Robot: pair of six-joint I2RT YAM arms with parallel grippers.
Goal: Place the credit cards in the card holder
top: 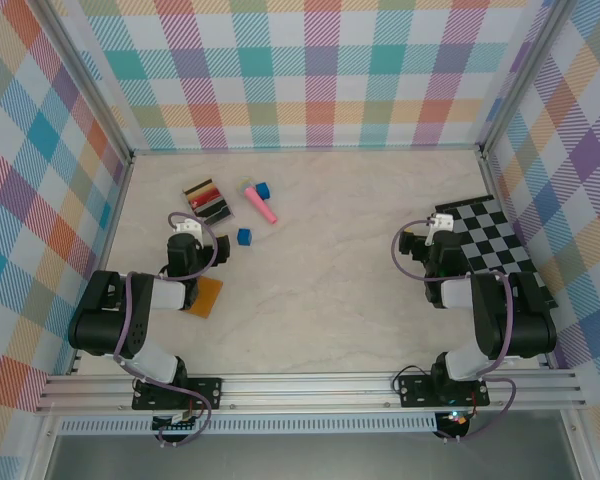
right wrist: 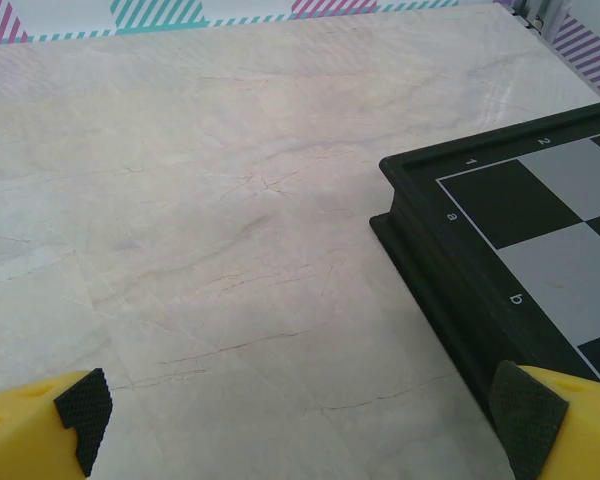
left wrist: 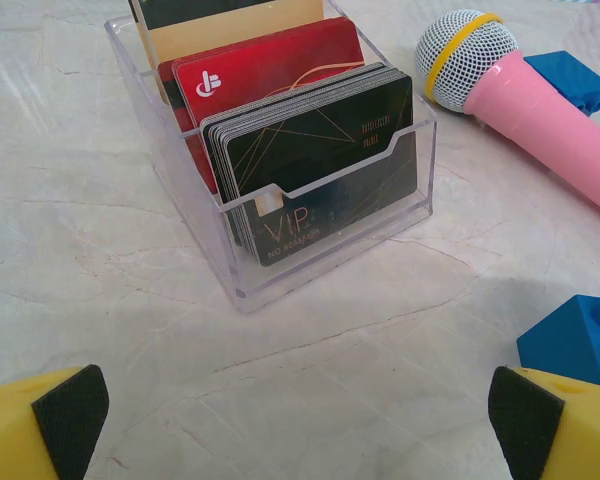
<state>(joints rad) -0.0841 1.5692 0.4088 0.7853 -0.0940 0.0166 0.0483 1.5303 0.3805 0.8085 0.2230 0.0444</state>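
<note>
Both folded low, left tool, right tool spread

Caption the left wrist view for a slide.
Left fingers open before a clear box of credit cards; pink microphone, blue blocks alongside.

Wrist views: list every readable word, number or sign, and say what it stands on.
"VIP": front black card.
Smaller lines on that card: too blurred to read.
White logo, no letters: red card.
"1", "2", "a", "b": chessboard rim.
</note>
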